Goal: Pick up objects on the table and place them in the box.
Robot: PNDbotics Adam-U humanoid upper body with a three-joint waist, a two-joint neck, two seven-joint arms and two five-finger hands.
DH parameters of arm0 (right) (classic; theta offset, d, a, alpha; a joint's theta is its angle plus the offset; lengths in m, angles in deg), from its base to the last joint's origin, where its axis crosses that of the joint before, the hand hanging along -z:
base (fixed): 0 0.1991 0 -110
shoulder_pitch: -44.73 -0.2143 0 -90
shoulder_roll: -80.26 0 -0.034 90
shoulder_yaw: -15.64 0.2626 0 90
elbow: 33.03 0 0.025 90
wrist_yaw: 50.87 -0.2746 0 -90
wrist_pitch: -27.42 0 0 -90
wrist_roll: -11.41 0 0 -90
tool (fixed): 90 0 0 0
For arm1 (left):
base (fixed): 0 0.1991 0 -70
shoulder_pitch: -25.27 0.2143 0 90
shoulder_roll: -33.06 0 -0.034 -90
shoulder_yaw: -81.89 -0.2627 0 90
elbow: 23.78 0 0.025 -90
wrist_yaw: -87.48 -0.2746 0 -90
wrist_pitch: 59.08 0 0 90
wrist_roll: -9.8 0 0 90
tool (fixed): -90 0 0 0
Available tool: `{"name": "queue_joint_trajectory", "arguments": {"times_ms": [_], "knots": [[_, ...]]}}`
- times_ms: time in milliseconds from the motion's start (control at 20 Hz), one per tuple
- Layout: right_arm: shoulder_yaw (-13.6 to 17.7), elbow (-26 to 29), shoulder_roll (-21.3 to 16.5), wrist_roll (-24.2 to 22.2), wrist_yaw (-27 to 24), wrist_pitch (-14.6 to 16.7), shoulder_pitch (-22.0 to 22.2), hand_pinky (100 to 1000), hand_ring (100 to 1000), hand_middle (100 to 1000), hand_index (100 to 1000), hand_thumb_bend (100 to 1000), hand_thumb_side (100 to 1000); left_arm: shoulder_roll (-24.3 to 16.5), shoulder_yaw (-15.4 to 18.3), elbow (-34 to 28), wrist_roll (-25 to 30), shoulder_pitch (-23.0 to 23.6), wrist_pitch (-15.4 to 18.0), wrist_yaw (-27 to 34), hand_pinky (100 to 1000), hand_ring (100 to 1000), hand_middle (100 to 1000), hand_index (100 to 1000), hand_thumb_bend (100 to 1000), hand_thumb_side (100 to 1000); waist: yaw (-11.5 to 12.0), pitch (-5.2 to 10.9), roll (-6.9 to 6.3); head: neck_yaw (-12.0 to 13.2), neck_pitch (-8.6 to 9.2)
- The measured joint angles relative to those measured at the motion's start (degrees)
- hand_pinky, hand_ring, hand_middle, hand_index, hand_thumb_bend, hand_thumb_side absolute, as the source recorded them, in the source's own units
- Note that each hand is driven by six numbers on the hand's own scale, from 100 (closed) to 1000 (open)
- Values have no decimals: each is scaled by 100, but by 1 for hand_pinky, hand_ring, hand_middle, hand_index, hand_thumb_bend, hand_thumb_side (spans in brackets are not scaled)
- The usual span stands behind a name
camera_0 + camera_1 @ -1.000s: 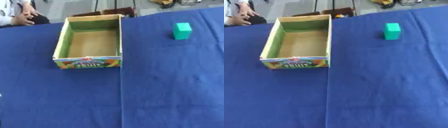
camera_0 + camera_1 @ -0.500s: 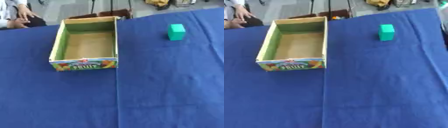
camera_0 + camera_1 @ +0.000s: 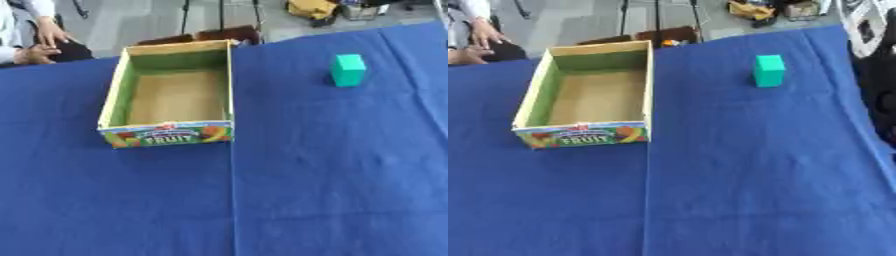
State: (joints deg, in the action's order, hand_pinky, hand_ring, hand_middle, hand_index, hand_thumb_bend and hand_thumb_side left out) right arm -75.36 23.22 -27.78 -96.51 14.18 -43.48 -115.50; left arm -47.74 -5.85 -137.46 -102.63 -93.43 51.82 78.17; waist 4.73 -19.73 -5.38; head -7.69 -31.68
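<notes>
Since neither hand is on anything yet, all the risk is still ahead: the left hand shows in no view, and of the right hand I cannot tell released or clenched, only a dark shape (image 3: 878, 90) at the right edge of the right eye view, maybe its arm. The block (image 3: 348, 70), green and standing upright, sits toward the desk's far right corner, well apart from the box (image 3: 120, 95), which lies open and looks empty toward the far left, its printed end wall facing the robot. The main risk is probably the approach. The block is about as tall as it is wide, so a finger brushing a side before the grasp closes could tip it or push it toward the far edge. The cloth (image 3: 332, 190) is loose enough to show a fold line, so a dragging hand may bunch it and shift the block too. The carry is long, across the desk toward the left, and a pinch high on the block might let it swing or slip. The box walls are thin card. A low pass could catch the near long wall and slide the box, and a release too near the rim could bounce the block out.
</notes>
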Motion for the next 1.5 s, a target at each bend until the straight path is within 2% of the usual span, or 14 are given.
{"name": "queue_joint_trajectory", "arguments": {"times_ms": [150,300,400,550,650,950,1150,1500], "knots": [[66,-439,150,-507,283,157,-180,801,894,927,1000,657,666,-21,-23,0,9,0,-7,4,761,908,913,994,100,1000,0,0,-6,-16,7],[140,-819,305,-948,541,234,-320,791,885,919,1000,614,552,-21,-27,0,22,0,-16,14,761,908,913,993,100,1000,2,0,-12,-33,24],[177,-1024,400,-1185,719,233,-387,790,891,933,1000,591,493,-21,-28,0,32,-1,-15,16,761,908,913,993,100,1000,6,0,-12,-37,48],[228,-1252,500,-1477,982,191,-447,796,901,948,1000,603,437,-21,-28,0,35,-1,-14,17,761,907,913,993,100,1000,18,0,-13,-45,55],[277,-1376,539,-1666,1126,138,-474,796,905,952,1000,603,403,-21,-29,0,36,-1,-15,18,760,908,913,993,100,1000,21,0,-13,-54,58],[471,-1644,600,-2162,1414,-126,-515,803,917,978,1000,585,375,-21,-29,0,44,-1,-23,18,758,907,913,992,100,1000,21,0,-12,-80,106],[567,-1734,604,-2397,1458,-281,-515,812,926,997,1000,554,302,-21,-30,0,48,-1,-27,18,758,908,913,991,100,1000,21,-4,-17,-80,129],[714,-1776,615,-2721,1391,-514,-515,802,911,974,1000,523,254,-21,-30,0,48,-2,-27,18,757,908,913,990,100,1000,26,-15,-45,-92,153]]}}
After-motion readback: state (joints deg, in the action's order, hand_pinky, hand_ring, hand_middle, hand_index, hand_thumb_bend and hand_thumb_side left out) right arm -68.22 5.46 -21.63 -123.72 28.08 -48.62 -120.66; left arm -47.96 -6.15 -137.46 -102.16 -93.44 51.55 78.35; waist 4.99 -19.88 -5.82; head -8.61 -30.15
